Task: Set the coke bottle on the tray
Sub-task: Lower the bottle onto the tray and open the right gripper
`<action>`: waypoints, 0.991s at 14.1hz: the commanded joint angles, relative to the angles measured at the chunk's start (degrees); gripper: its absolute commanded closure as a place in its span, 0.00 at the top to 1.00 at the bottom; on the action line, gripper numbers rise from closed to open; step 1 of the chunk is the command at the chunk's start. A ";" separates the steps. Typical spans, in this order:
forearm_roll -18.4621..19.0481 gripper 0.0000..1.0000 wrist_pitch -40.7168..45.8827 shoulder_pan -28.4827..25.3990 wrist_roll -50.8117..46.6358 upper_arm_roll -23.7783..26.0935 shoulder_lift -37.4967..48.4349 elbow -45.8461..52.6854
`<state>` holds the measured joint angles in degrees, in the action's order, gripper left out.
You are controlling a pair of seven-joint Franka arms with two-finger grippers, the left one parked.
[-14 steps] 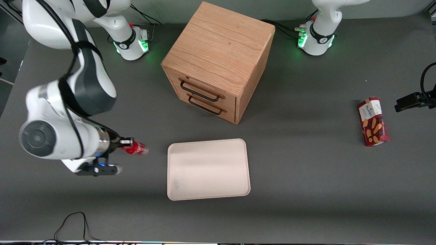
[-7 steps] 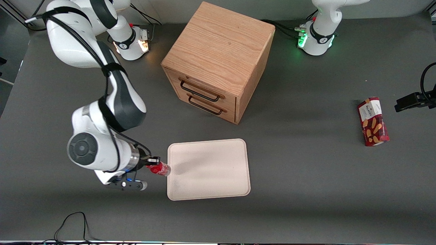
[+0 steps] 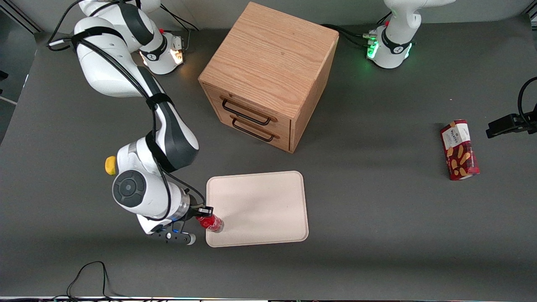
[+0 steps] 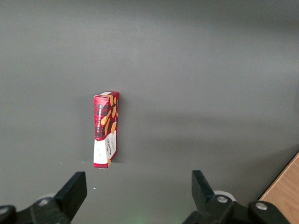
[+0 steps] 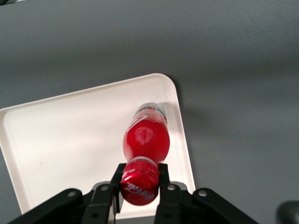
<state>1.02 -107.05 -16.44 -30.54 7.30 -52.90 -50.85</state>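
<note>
Front view shows the dark grey table [image 3: 377,235] running the whole width of the scene, and on it, farthest from the camera, a big oak drawer cabinet [image 3: 268,75] turned at an angle, its two drawers with dark wire handles facing roughly toward the camera. Next in bulk is the working white Franka arm [image 3: 163,138], which reaches down from its base and ends low over the table beside the tray. The tray [image 3: 268,209] is a cream-white rectangle with rounded corners and a low rim, lying flat in front of the cabinet's drawers and nearer the camera than the cabinet. Well off toward the parked arm's end of the table lies a red snack box [image 3: 459,149] with biscuits printed on it, flat on its side, and the left wrist view catches the same box [image 4: 106,129] alone on the grey surface. At the tray's edge toward the working arm, close to its camera-side corner, is the gripper [image 3: 205,212], jaws drawn in narrow and clamped on the red cap of the coke bottle [image 3: 212,223]. From the right wrist view the gripper [image 5: 139,184] pinches that cap between both black fingers [image 5: 116,179], and the coke bottle [image 5: 145,137] hangs below them with its clear base pointing at the tray [image 5: 60,140], just inside the rim near a rounded corner; whether the base touches the tray I cannot tell.
</note>
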 commanded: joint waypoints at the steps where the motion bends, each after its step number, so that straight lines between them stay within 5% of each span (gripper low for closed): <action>1: 1.79 0.00 -0.78 -1.05 -2.32 -0.18 -2.12 3.30; 7: 2.32 0.06 -2.63 -1.49 -3.82 -0.18 -2.74 3.12; 8: 2.40 0.40 -2.63 -1.49 -3.73 -0.18 -2.74 3.04; 11: 3.11 0.99 -2.63 -1.49 -3.73 -0.18 -2.74 2.77; 14: 3.19 1.00 -2.28 -1.40 -3.73 -0.18 -2.47 2.60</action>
<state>2.75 -109.88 -17.32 -32.51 7.26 -54.53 -50.16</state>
